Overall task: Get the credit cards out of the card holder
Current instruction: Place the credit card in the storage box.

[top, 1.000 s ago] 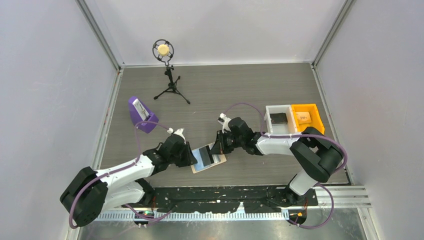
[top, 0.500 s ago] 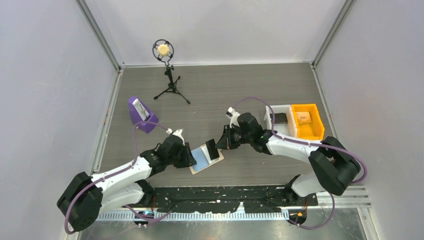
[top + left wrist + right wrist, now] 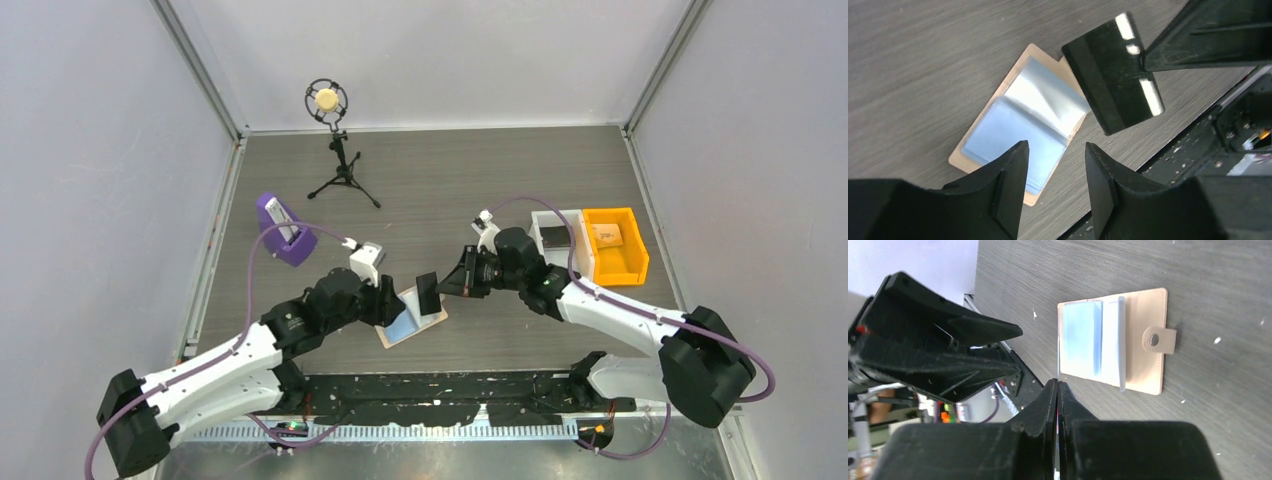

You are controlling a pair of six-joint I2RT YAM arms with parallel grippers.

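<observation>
The tan card holder (image 3: 412, 316) lies open on the table, light blue inside; it also shows in the left wrist view (image 3: 1018, 130) and the right wrist view (image 3: 1143, 347). My right gripper (image 3: 447, 287) is shut on a black credit card (image 3: 428, 293) and holds it in the air over the holder's right part. The card shows broadside in the left wrist view (image 3: 1113, 72) and edge-on in the right wrist view (image 3: 1058, 360). My left gripper (image 3: 392, 303) is open and empty, raised just above the holder's left part.
A purple wedge stand (image 3: 283, 229) with a card in it stands at the left. A white bin (image 3: 556, 240) and an orange bin (image 3: 612, 243) sit at the right. A microphone tripod (image 3: 338, 150) stands at the back.
My right gripper has pulled the black card out of the holder and lifted it up. My left gripper has lifted off the holder and opened.
</observation>
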